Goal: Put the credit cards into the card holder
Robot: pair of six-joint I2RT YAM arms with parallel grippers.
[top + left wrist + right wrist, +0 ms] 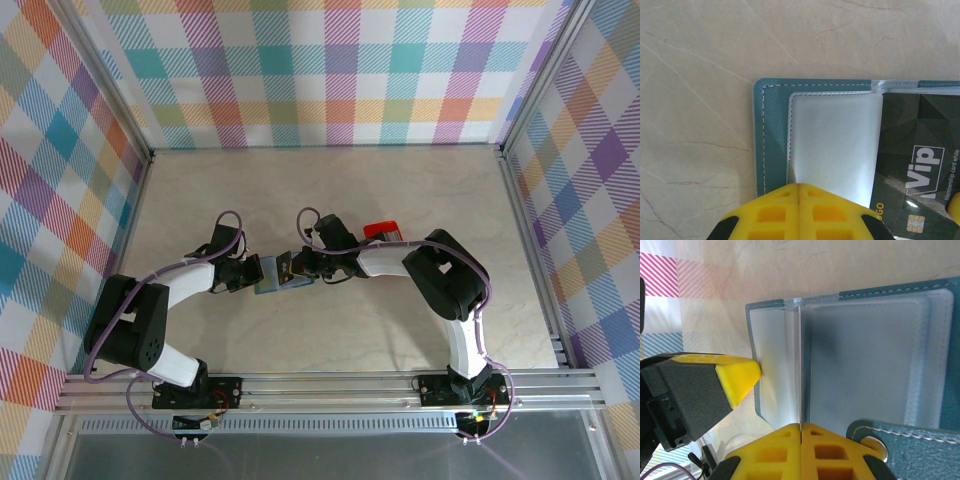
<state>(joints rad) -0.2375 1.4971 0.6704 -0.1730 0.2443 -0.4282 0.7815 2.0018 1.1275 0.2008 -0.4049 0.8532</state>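
One card holder (772, 135) lying open; one credit card (920, 145) sitting right of the left gripper (798, 187), its jaws closed; right gripper (801, 426), its jaws pinching one clear pocket leaf (800, 365).

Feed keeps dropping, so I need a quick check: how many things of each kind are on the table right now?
card holder, blue-teal, lying open: 1
credit card, dark, marked Vip: 1 in sight
red tray: 1
Total: 3
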